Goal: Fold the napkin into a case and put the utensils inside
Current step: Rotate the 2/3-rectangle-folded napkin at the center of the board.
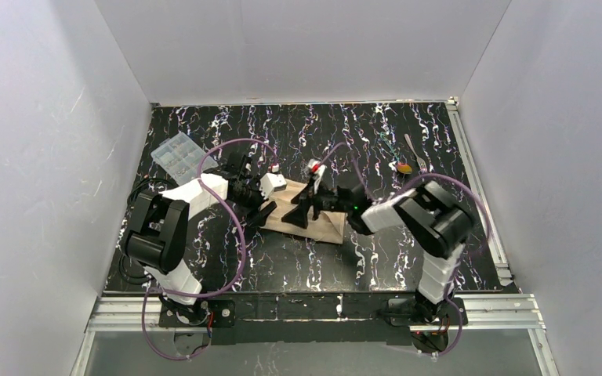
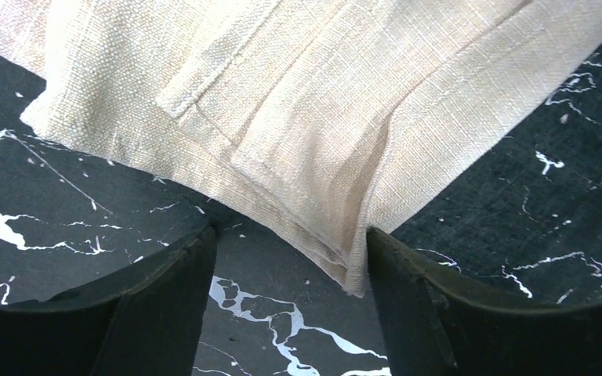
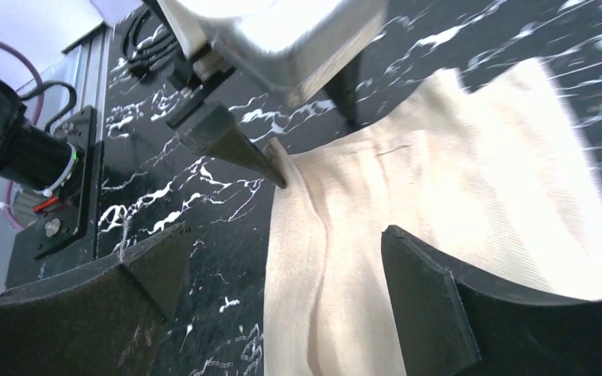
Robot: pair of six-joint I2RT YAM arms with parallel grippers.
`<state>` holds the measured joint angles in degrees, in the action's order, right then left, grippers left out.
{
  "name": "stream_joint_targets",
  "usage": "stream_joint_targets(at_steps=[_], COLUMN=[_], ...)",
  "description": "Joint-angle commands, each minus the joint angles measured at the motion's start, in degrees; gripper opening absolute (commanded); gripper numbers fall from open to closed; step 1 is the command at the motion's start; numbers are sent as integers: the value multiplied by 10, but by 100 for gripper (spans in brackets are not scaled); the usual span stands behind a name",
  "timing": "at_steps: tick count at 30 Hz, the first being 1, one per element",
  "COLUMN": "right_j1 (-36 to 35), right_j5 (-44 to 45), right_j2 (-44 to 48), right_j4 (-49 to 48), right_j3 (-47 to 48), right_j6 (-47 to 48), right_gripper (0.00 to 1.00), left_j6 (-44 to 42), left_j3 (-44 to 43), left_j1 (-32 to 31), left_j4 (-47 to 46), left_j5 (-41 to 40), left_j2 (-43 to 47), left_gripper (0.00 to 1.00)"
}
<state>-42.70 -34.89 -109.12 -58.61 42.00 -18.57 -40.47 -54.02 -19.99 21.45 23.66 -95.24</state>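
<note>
the napkin (image 1: 325,225) lies folded in layers in the middle of the counter (image 1: 376,262). it looks soft, light and floppy, so the layers may slide or fall open. take it by a corner, all layers at once. your left jaws are open with a napkin corner between them, not pinched. your right jaws are wide open over the napkin, holding nothing. the fork (image 1: 415,151) and spoon (image 1: 402,168) lie well right of the napkin. no writing can be read.
</note>
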Motion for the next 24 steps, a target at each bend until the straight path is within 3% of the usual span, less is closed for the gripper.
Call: stream_joint_targets(at_steps=[1, 5, 10, 17, 24], right_j1=[37, 55, 90, 119, 141], right_j5=[28, 84, 107, 110, 114], right_j2=[125, 198, 216, 174, 89], right_j4=[112, 228, 310, 365, 447], right_j3=[-17, -24, -8, 46, 124], right_j6=[60, 107, 145, 171, 198], right_gripper=[99, 99, 99, 99, 99], left_j6=[5, 15, 23, 29, 24], left_j3=[-37, -49, -66, -102, -140], left_j1=[1, 1, 1, 1, 0], left_j4=[64, 67, 69, 63, 86], left_j5=[51, 50, 22, -33, -29], left_j2=[-9, -16, -43, -91, -110], left_gripper=[65, 63, 62, 61, 61])
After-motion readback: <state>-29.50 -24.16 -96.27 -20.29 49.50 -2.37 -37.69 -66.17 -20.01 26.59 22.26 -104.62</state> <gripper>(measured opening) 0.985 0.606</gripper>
